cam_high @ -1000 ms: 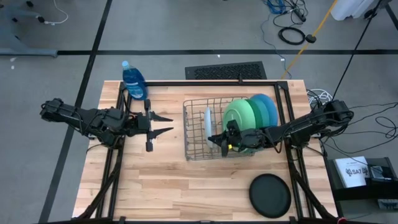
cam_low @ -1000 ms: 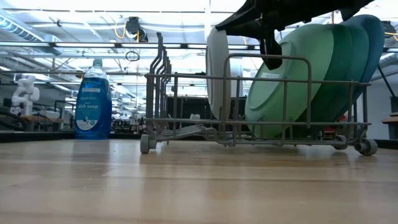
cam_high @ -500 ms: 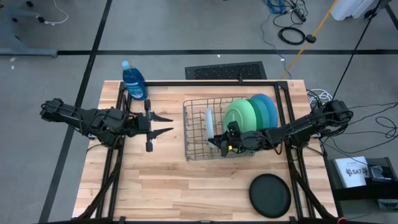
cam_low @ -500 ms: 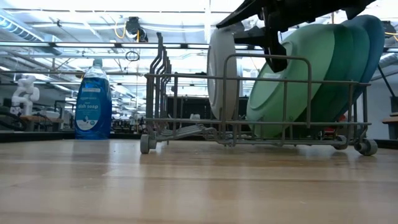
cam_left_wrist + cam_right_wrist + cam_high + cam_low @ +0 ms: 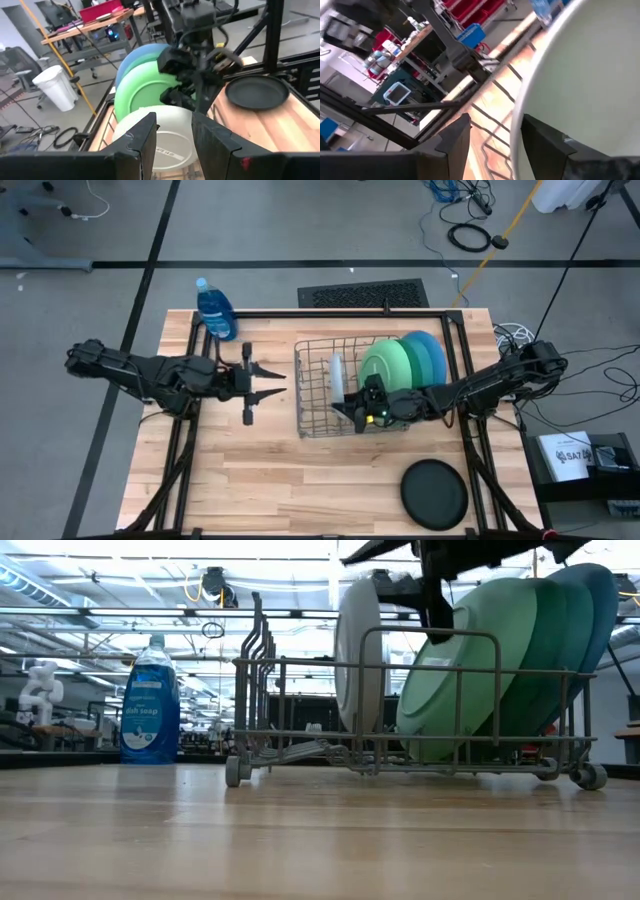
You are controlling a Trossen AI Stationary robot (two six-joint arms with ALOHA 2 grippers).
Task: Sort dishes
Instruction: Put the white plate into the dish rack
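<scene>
Right gripper [image 5: 347,405] fingers had spread, releasing pale plate [image 5: 338,379]; plate stood upright in rack [image 5: 312,395] beside green plates [image 5: 385,360]. Left gripper [image 5: 268,380] fingers spread, empty, edging toward rack. Black dish [image 5: 434,493] remained on surface [image 5: 280,480], unsorted.

Even, bright overhead light leaves only soft shadows on the table [image 5: 300,480]. In the low view, ceiling lights [image 5: 120,580] glare white; the right wrist view is blurred.
</scene>
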